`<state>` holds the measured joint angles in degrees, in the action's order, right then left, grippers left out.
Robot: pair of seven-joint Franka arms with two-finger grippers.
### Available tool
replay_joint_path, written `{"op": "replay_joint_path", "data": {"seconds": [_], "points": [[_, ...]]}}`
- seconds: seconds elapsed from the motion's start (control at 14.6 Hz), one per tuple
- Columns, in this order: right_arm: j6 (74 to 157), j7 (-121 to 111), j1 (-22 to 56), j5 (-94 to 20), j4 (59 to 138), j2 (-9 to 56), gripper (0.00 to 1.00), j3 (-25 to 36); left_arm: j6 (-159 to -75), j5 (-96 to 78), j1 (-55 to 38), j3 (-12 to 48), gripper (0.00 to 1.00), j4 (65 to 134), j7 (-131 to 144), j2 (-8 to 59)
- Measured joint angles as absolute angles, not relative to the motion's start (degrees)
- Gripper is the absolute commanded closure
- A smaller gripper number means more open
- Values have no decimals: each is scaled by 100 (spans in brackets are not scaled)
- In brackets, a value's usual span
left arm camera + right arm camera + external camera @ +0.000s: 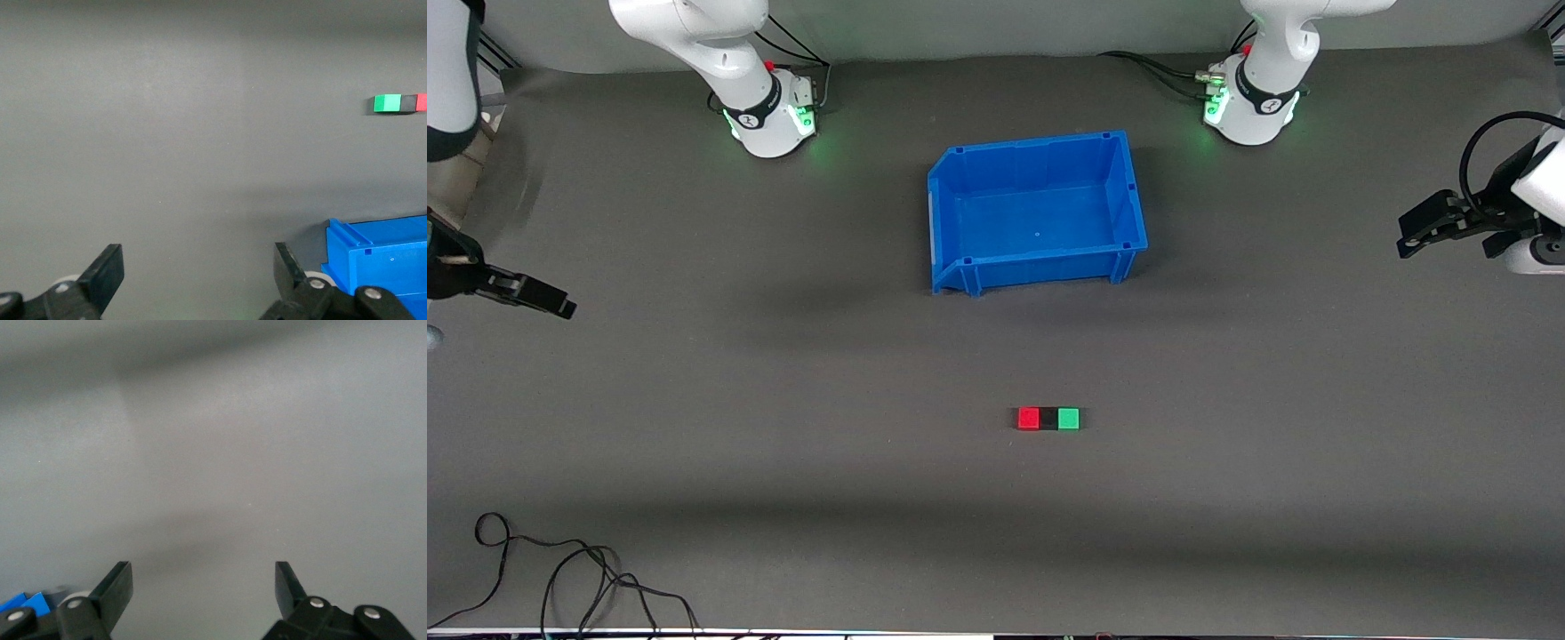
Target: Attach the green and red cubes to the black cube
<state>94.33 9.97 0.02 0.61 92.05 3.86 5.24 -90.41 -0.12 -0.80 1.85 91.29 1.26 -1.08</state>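
Observation:
Three small cubes sit in one touching row on the grey mat, nearer the front camera than the bin: the red cube, the black cube in the middle, and the green cube. The left wrist view shows the same row, with the green cube, black cube and red cube. My left gripper hangs open at the left arm's end of the table, holding nothing. My right gripper hangs open at the right arm's end, also holding nothing. Both are well away from the cubes.
An open blue bin stands mid-table between the arm bases and the cubes; its corner shows in the left wrist view. Loose black cables lie by the front edge toward the right arm's end.

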Motion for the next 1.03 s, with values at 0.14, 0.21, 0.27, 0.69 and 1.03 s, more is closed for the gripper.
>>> {"op": "replay_joint_path", "data": {"seconds": [0.14, 0.21, 0.27, 0.69, 1.03], "points": [[9431, 1047, -125, 61, 9241, 317, 5, 286, -9040, -2, -78, 172, 0, 9142, 72, -108], [9429, 1152, -118, 61, 9249, 310, 5, 231, -9040, 7, -78, 166, 0, 9146, 43, -108], [9426, 1312, -105, 61, 9260, 310, 5, 182, -9040, 51, -78, 164, 0, 9150, 17, -108], [9427, 1796, -106, 61, 9284, 307, 5, -168, -9040, 189, -80, 175, 0, 9196, -64, -108], [9425, 1723, -150, -26, 9296, 306, 5, -168, -8987, 191, -83, 180, 0, 9200, -76, -107]]}}
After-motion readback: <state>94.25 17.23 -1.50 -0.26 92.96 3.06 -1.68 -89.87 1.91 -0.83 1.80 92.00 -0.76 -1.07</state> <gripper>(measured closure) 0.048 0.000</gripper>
